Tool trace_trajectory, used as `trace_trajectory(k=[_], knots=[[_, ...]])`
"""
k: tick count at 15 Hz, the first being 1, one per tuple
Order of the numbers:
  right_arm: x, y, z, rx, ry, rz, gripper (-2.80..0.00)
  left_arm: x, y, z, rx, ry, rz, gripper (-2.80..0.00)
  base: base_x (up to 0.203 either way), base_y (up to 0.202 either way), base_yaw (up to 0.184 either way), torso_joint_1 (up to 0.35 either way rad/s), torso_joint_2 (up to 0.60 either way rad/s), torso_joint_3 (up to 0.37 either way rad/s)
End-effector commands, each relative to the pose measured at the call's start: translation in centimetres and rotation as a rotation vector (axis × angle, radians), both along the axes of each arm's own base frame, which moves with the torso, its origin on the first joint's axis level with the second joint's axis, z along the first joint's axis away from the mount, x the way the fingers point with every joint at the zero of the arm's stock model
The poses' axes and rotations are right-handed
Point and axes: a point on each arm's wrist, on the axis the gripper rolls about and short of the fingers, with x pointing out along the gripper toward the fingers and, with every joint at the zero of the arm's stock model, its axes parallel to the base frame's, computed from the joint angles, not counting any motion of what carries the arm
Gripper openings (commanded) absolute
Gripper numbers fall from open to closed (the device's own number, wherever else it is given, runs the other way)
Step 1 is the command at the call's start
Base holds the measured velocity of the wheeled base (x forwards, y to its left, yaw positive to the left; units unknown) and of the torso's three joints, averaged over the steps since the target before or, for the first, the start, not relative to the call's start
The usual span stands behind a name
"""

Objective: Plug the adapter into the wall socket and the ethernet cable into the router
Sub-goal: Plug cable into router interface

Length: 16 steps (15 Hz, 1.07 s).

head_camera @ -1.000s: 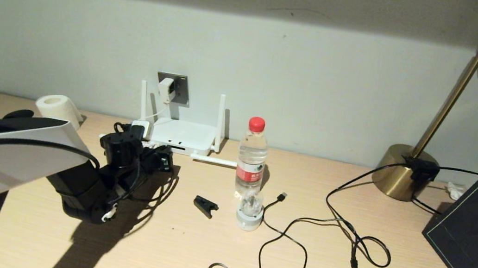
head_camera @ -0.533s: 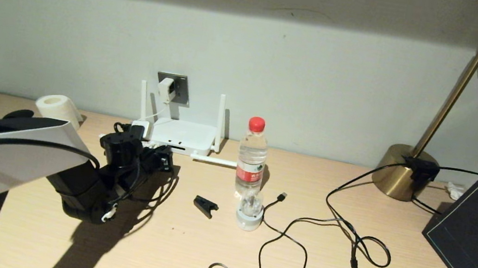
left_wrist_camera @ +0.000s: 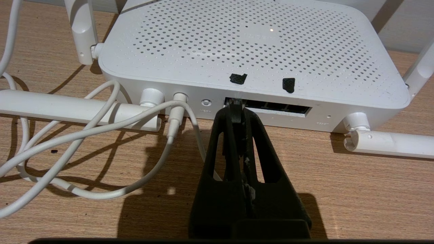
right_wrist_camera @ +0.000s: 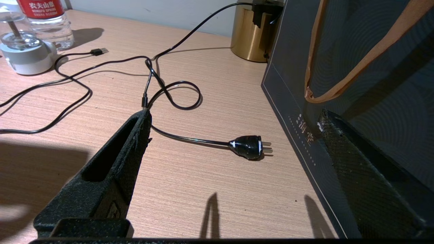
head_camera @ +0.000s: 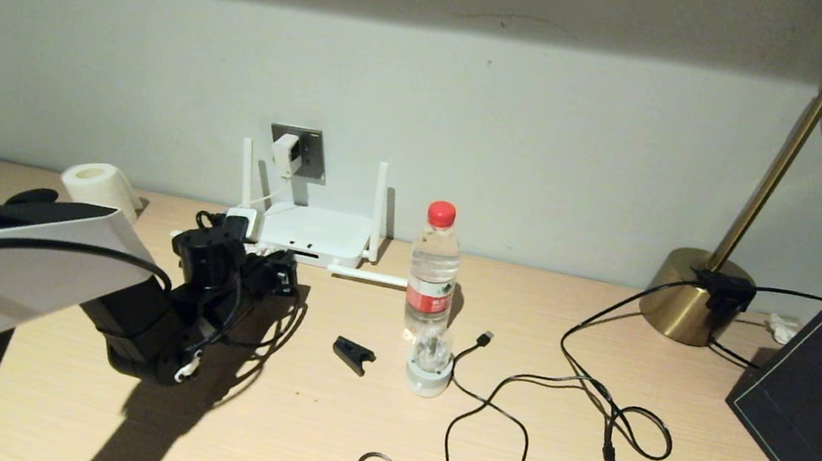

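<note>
Router [left_wrist_camera: 251, 51] sits at the back of the bench [head_camera: 319, 427] against the wall, a flat white box with stick antennas, two of them upright and one lying flat along the bench on its right. Its dark port slot [left_wrist_camera: 271, 108] faces me. My left gripper [left_wrist_camera: 237, 112] is pinched tight on a small plug whose tip is at the left end of that port slot; I cannot tell how far the plug has gone in. In the head view my left gripper [head_camera: 268, 275] lies low over the bench just in front of the router.

On the wall above the router, the adapter [head_camera: 285, 152] is seated in the wall socket [head_camera: 301, 152], and its thin white cord [left_wrist_camera: 84, 135] loops over the bench and ends in a small white plug at the router's front, beside a round button.

My right gripper [right_wrist_camera: 234, 135] hangs with its jaws spread wide and nothing between them, over the right part of the bench beside a dark bag [right_wrist_camera: 373, 67]. Below it lies a black cord with a mains plug [right_wrist_camera: 249, 146].

Toward the middle of the bench stand a water bottle [head_camera: 433, 274] with a red cap and, just in front of it, a small white round base [head_camera: 429, 374]. A black clip [head_camera: 353, 353] lies to their left. A thin black cable with a USB tip [head_camera: 486, 338] curls across the bench nearby. A brass lamp [head_camera: 691, 294] stands at the back right, and a roll of paper [head_camera: 99, 187] at the back left.
</note>
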Motion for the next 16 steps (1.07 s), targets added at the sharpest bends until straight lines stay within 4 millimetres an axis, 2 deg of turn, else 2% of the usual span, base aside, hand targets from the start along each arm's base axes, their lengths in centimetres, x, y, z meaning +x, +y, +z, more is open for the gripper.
trace_trajectory(k=[1, 16], knots=[[0.24, 0.0, -0.79, -0.001, 0.029, 0.001, 0.0, 0.03, 0.05, -0.05, -0.001, -0.004, 0.002, -2.8, 0.0, 0.0, 0.0, 0.0, 0.0, 0.0], [0.24, 0.0, -0.79, -0.001, 0.029, 0.001, 0.0, 0.38, 0.05, 0.32, -0.005, -0.024, 0.005, -2.8, 0.0, 0.0, 0.0, 0.0, 0.0, 0.0]])
